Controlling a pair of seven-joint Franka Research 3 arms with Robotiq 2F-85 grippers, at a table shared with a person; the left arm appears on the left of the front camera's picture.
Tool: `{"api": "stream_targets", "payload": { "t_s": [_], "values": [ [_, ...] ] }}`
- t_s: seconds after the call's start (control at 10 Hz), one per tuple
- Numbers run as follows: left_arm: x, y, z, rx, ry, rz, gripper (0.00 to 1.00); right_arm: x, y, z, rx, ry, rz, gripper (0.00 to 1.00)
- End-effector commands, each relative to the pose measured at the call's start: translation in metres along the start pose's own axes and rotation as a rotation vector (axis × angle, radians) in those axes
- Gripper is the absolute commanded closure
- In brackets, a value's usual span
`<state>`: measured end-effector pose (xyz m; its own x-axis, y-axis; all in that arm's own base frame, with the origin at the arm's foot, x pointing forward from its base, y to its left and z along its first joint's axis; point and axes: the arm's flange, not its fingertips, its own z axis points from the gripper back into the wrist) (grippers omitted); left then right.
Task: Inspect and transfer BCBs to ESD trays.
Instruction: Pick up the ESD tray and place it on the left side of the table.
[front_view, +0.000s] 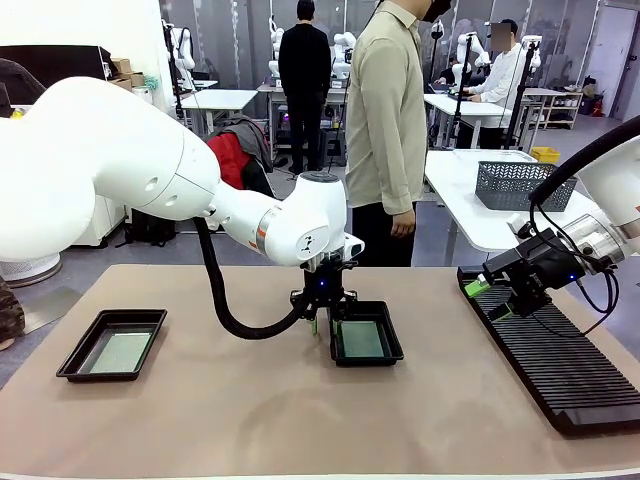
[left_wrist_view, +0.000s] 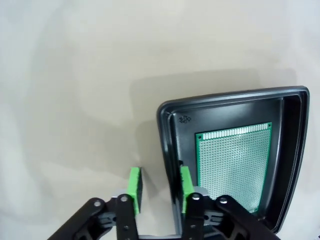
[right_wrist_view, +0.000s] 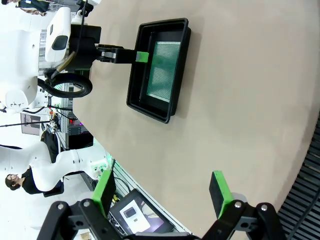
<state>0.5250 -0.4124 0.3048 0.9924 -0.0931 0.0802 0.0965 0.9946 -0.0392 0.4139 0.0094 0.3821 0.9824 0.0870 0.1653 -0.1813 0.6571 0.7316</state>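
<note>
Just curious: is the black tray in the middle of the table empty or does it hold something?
Not empty: the middle tray holds a green board lying flat on its floor.

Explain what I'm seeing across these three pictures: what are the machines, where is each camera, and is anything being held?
Two white robot arms work at a tan table. The front view looks across it at a person.

The left gripper, seen through its own wrist camera, straddles the rim of the middle ESD tray, jaws partly closed; a firm grip is not clear. A green BCB lies inside.

The right gripper hangs open, holding nothing, by the black slotted rack.

A second ESD tray with a BCB sits far left.
</note>
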Motion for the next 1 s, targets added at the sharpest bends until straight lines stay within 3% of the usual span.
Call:
{"api": "stream_targets", "payload": {
  "t_s": [0.0,0.2,0.3,0.4,0.5,0.6,0.7,0.8,0.9],
  "values": [
    [0.0007,0.0,-0.0006,0.014,0.004,0.0,0.68,-0.0025,0.0015,0.0001,-0.001,-0.002,-0.004,0.0],
    [-0.0005,0.0003,-0.0006,0.015,0.003,0.003,0.68,-0.0025,0.0015,0.0001,-0.001,-0.002,-0.004,0.0],
    [-0.0013,0.0004,0.0,0.016,0.002,0.004,0.77,-0.0025,0.0015,0.0001,-0.001,-0.002,-0.004,0.0],
    [-0.0023,-0.0002,-0.0007,0.017,0.003,0.005,0.77,-0.0025,0.0015,0.0001,-0.001,-0.002,-0.004,0.0],
    [-0.0031,-0.0006,-0.0009,0.016,0.003,0.006,0.85,-0.0025,0.0015,0.0001,-0.001,-0.002,-0.004,0.0],
    [-0.0042,-0.0014,-0.0002,0.016,0.0,0.007,0.83,-0.0025,0.0015,0.0001,-0.001,-0.002,-0.004,0.0],
    [-0.0051,-0.002,0.0005,0.017,-0.001,0.008,0.94,-0.0025,0.0015,0.0001,-0.001,-0.002,-0.004,0.0],
    [-0.0056,-0.002,0.0001,0.017,-0.001,0.01,0.92,-0.0025,0.0015,0.0001,-0.001,-0.002,-0.004,0.0],
    [-0.006,-0.0022,-0.0002,0.015,0.0,0.012,1.0,-0.0025,0.0015,0.0001,-0.001,-0.002,-0.004,0.0]
  ]
}}
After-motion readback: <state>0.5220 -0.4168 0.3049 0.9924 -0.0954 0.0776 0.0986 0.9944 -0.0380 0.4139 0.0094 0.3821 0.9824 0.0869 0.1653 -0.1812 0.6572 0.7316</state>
